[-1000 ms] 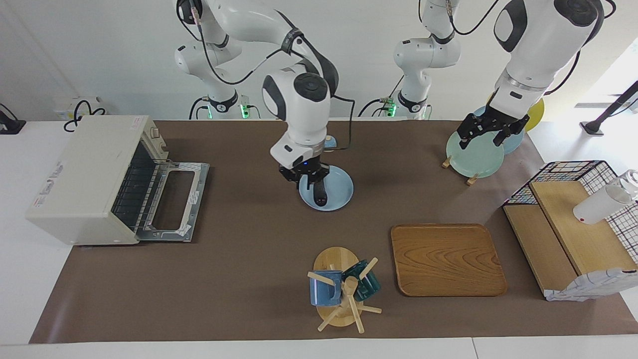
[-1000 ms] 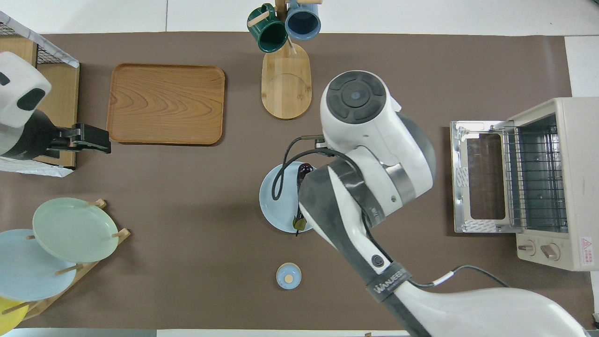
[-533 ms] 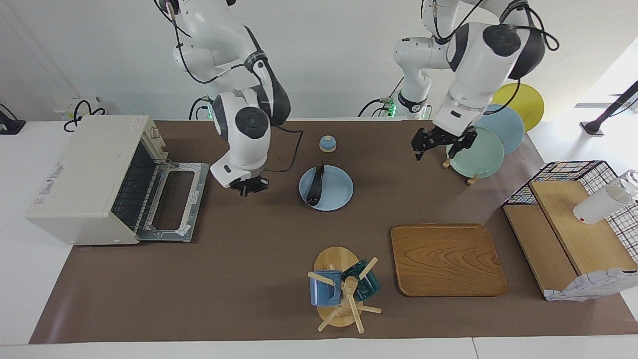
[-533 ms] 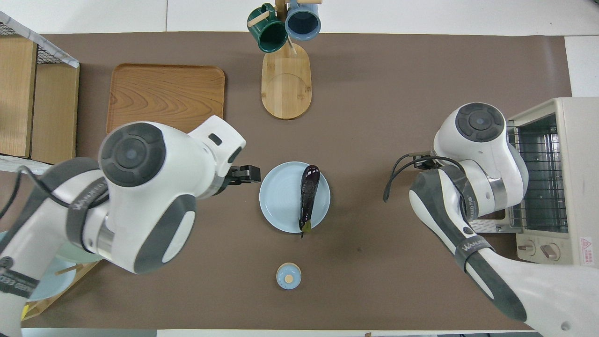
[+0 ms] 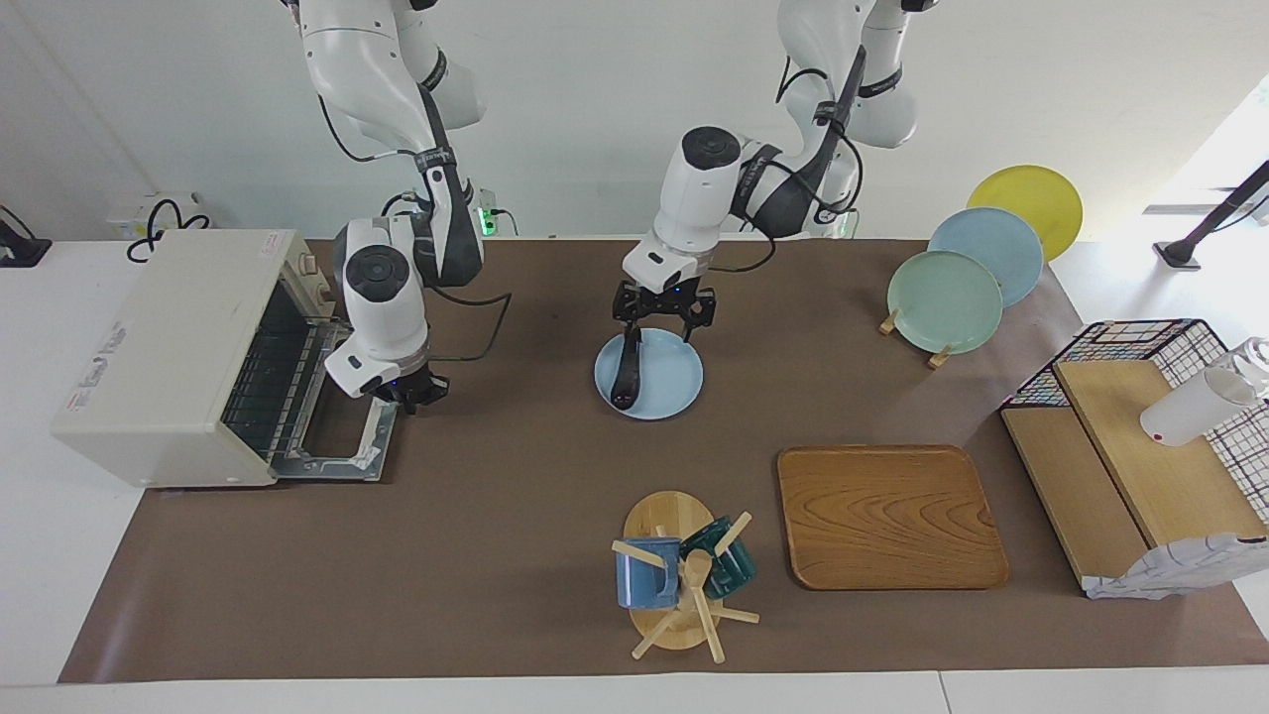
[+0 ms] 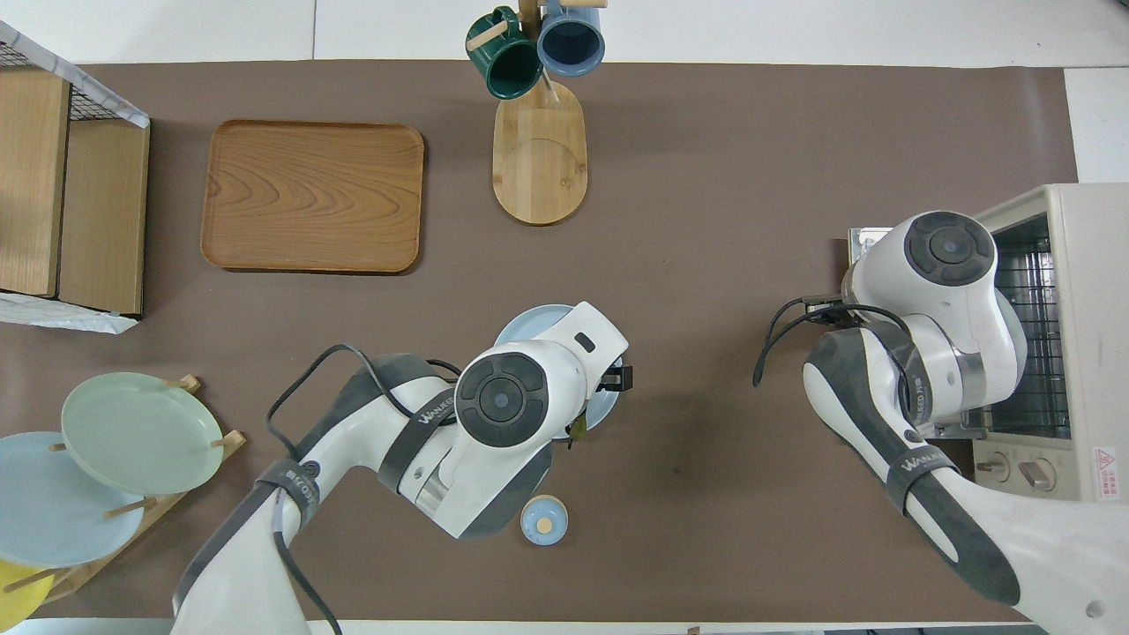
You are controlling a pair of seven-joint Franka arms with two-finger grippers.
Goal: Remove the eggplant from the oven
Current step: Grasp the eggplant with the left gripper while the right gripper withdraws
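The eggplant (image 5: 627, 370) lies on the light blue plate (image 5: 666, 387), out of the oven (image 5: 173, 357) and well apart from it toward the left arm's end. Its long axis runs roughly toward and away from the robots. The left gripper (image 5: 662, 305) hangs directly over the eggplant's robot-side end, fingers spread and holding nothing, making it the nearer arm. The right gripper (image 5: 411, 389) is over the oven's lowered door (image 5: 347, 402); it is clenched shut.

one high camera faces the robots, one looks steeply down; both share the table (image 5: 496, 516).
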